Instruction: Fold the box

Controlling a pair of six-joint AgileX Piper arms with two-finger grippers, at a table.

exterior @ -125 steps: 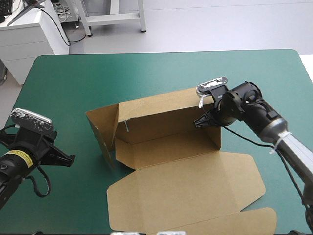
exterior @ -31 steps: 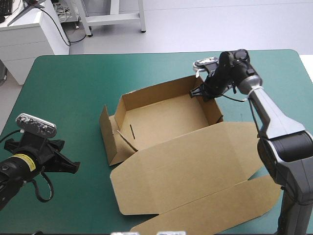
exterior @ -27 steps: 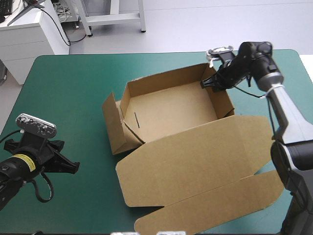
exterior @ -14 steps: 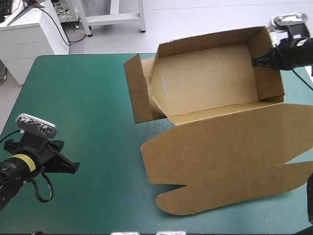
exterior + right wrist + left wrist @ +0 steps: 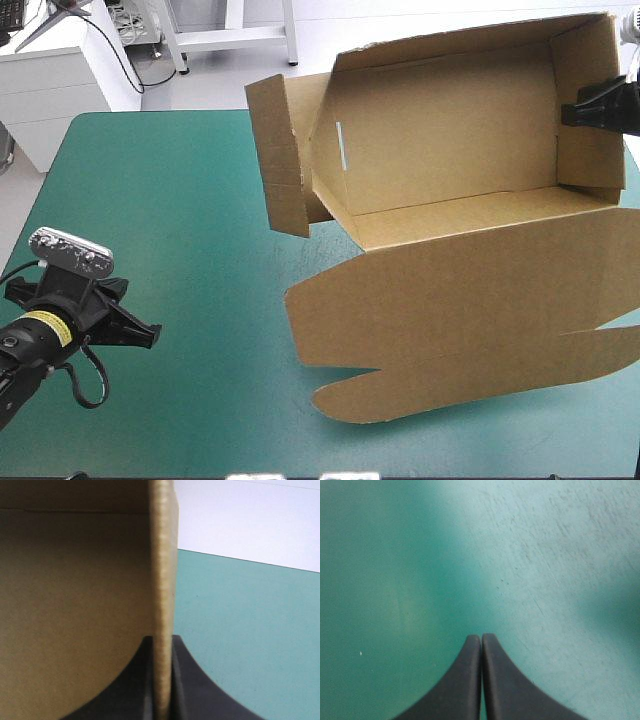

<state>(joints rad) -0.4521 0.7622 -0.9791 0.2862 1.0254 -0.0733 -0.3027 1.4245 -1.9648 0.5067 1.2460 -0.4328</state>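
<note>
The brown box (image 5: 450,130) hangs lifted above the table's right half, an open tray tilted toward the camera with its lid (image 5: 470,310) hanging flat below. Its left end flap (image 5: 278,155) sticks out loose. My right gripper (image 5: 592,108) is shut on the box's right wall; in the right wrist view the wall's edge (image 5: 162,605) stands between the black fingers (image 5: 185,680). My left gripper (image 5: 135,335) hovers well above the teal-green cover (image 5: 395,555) at the table's front left, shut on nothing (image 5: 481,639), far from the box.
A white cabinet (image 5: 60,70) stands beyond the table's far left corner. The teal-green cover (image 5: 170,200) shows bare across the left half, between my left gripper and the box.
The right gripper has lifted the box off the table, up and to the right, tilting its open side toward the camera. The left arm has barely moved.
</note>
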